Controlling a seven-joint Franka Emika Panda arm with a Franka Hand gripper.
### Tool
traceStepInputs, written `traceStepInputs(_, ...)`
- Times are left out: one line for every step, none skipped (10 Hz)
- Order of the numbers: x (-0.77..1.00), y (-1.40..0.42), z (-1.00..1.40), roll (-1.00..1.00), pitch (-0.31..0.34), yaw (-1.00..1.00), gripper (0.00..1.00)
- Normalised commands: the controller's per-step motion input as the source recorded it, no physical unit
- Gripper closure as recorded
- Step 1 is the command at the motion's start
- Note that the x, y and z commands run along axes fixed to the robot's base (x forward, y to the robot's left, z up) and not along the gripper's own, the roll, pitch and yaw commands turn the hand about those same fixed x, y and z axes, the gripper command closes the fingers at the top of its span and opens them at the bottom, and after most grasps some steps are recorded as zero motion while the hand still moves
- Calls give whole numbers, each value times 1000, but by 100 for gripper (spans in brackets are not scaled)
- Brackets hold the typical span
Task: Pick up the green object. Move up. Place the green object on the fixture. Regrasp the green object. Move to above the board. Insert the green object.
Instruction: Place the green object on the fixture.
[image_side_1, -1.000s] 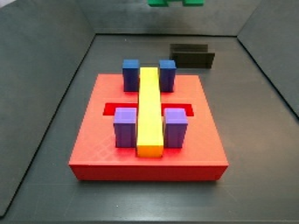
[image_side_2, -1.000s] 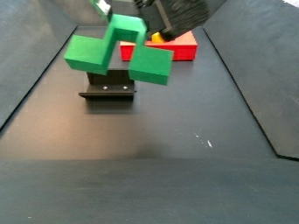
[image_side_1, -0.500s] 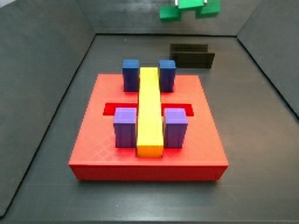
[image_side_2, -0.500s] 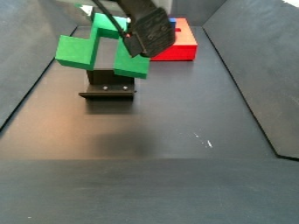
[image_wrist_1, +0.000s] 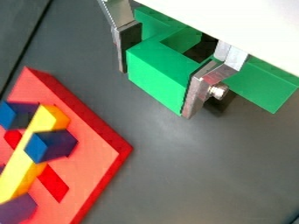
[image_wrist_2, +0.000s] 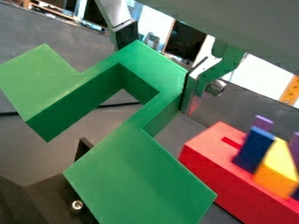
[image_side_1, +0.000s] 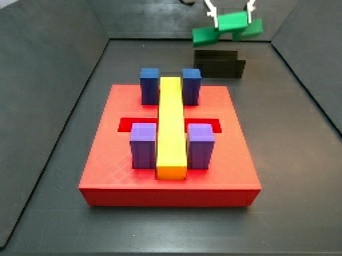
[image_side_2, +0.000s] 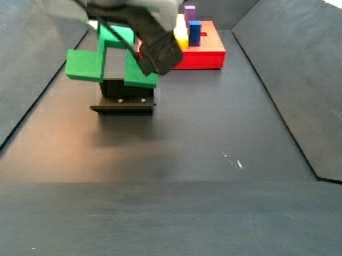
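Presently, step in hand: placing on the fixture. Board, w/ yellow bar plus blue and purple blocks, lies well apart. Green object, clenched in the claw, hangs just above the fixture; contact cannot be told. Next move, by judgement: lower straight, seat the piece, then release. Hidden: the green object partly covers the fixture's top in a side view; fingertips blurred.

Bright green object between silver fingers of the gripper, just above the black fixture. Red board beyond, bearing yellow bar, blue blocks, seemingly purple blocks.
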Motion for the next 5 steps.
traceStepInputs(0, -189, -486, 0, 0, 0, 100)
traceStepInputs(3, -140, -474, 0, 0, 0, 100)
traceStepInputs(60, -129, -414, 0, 0, 0, 100)
traceStepInputs(314, -117, -269, 251, 63, 0, 100)
traceStepInputs(443, -49, -206, 474, 169, -34, 100)
